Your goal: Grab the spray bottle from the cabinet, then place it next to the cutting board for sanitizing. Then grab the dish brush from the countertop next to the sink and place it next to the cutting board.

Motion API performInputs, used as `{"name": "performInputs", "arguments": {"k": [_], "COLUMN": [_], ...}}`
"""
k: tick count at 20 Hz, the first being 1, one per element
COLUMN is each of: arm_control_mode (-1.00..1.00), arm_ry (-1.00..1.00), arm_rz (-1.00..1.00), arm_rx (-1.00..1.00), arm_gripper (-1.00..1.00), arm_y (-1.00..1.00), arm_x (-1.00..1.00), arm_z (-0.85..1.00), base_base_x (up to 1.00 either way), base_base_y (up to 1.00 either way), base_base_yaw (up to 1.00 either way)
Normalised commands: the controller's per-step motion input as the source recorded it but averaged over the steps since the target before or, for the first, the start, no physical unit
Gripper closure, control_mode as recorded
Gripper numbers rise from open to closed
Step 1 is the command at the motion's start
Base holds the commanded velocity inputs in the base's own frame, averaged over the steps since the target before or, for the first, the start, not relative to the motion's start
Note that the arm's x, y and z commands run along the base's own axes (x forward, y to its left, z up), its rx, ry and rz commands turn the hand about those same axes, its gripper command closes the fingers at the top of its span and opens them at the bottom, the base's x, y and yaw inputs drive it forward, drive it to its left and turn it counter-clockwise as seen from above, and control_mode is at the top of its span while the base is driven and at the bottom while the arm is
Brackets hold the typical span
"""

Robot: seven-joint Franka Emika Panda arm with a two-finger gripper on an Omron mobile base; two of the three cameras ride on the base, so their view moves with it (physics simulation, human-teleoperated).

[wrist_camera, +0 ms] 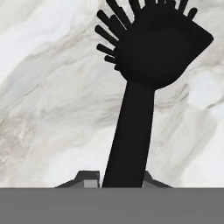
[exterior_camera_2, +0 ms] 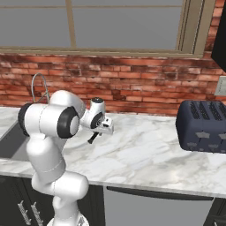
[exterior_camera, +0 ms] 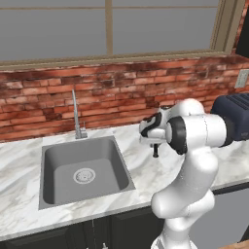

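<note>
We see the dish brush (wrist_camera: 140, 87) close up in the hand view: a slim black handle runs up from between the two finger tips to a wider dark head with short bristles fanning out along its upper left edge. The pincer (wrist_camera: 119, 180) is clamped on the dish brush, one dark finger tip (wrist_camera: 87, 179) pressed to each side of the lower handle. Behind the brush lies the white, grey-veined worktop (wrist_camera: 48, 109) – whether the head touches the marble or stands clear of it we cannot tell.

In the left base view the arm bends over the worktop (exterior_camera: 141, 165) just to the right of the sink (exterior_camera: 82, 172), with the pincer (exterior_camera: 155, 153) pointing down and a short dark stub of the brush showing below it. The sink is a grey square basin with a round drain, and its thin silver faucet (exterior_camera: 76, 116) rises at the back edge against the red brick wall (exterior_camera: 121, 92). A dark toaster (exterior_camera: 233, 119) stands on the worktop at the right, partly behind the arm's elbow.

In the right base view the pincer (exterior_camera_2: 95, 137) hangs low over the marble (exterior_camera_2: 145, 150), a dark piece of the brush (exterior_camera_2: 92, 139) slanting down from it. The toaster (exterior_camera_2: 203, 126) sits well apart to the right – near the wall, below a wall socket (exterior_camera_2: 220, 86). A wide window (exterior_camera_2: 110, 24) spans the wall above the bricks
</note>
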Motion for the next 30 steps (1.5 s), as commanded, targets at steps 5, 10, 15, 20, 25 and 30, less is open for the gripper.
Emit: {"name": "performInputs", "arguments": {"k": [5, 10, 15, 20, 25, 30], "arm_control_mode": [-1.00, -1.00, -1.00, -1.00, -1.00, -1.00], "arm_ry": [-0.33, -0.27, -0.25, -0.17, -0.18, -0.20], "arm_rz": [0.01, 0.00, 0.00, 0.00, 0.00, 0.00], "arm_rx": [0.18, 0.05, 0.01, 0.01, 0.02, 0.03], "arm_gripper": [1.00, 1.00, 1.00, 1.00, 1.00, 1.00], "arm_y": [0.00, 0.00, 0.00, 0.00, 0.00, 0.00], "arm_x": [-0.75, -0.84, -0.67, -0.62, -0.76, -0.85], "arm_z": [0.82, 1.00, 1.00, 1.00, 1.00, 1.00], "base_base_x": [0.00, 0.00, 0.00, 0.00, 0.00, 0.00], "base_base_y": [0.00, 0.00, 0.00, 0.00, 0.00, 0.00], "base_base_yaw": [0.00, 0.00, 0.00, 0.00, 0.00, 0.00]}}
